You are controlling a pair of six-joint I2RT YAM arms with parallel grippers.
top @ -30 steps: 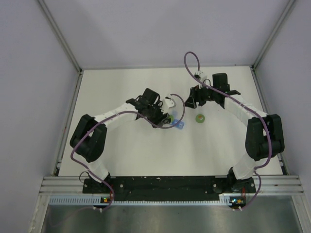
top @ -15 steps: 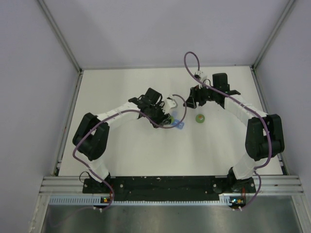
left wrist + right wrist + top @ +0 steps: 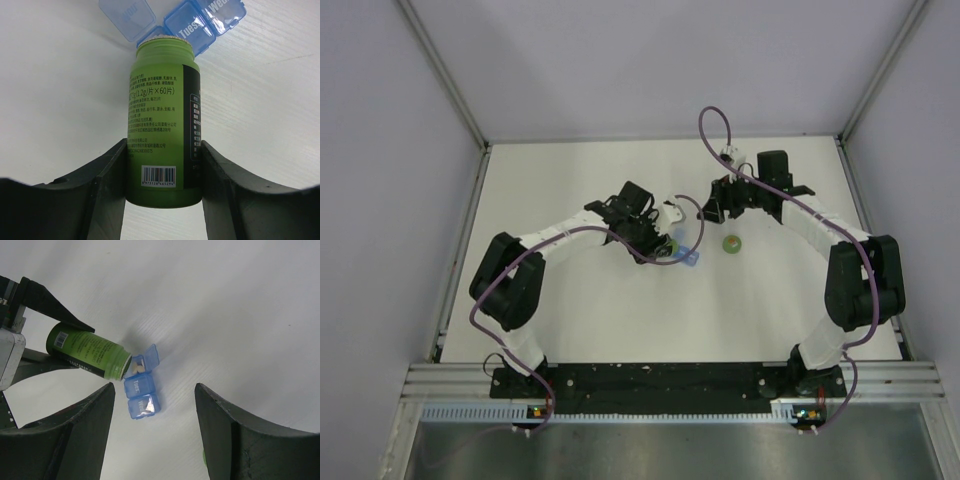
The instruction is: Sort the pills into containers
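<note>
Right now, from above, I have the left gripper clamped on the green bottle. The bottle is tipped toward the blue pill box, which lies on the table just past the bottle's mouth. The left arm is plainly the nearer one. The green cap sits apart to the right, near the right gripper and off the pour line.

On the left wrist camera, both fingers press the bottle's sides low on the label. The uncapped mouth points straight at the box, whose row of compartments runs off up and to the right, across the bottle's axis. The mouth hides the open compartment.

On the right wrist camera, the jaws stand apart and hold nothing as they look down on the box. One end lid is up, with pale pills inside that compartment, and the bottle's mouth is just beside it. The other two lids look closed. I judge the next move needs only more tilt, since nothing blocks it.
</note>
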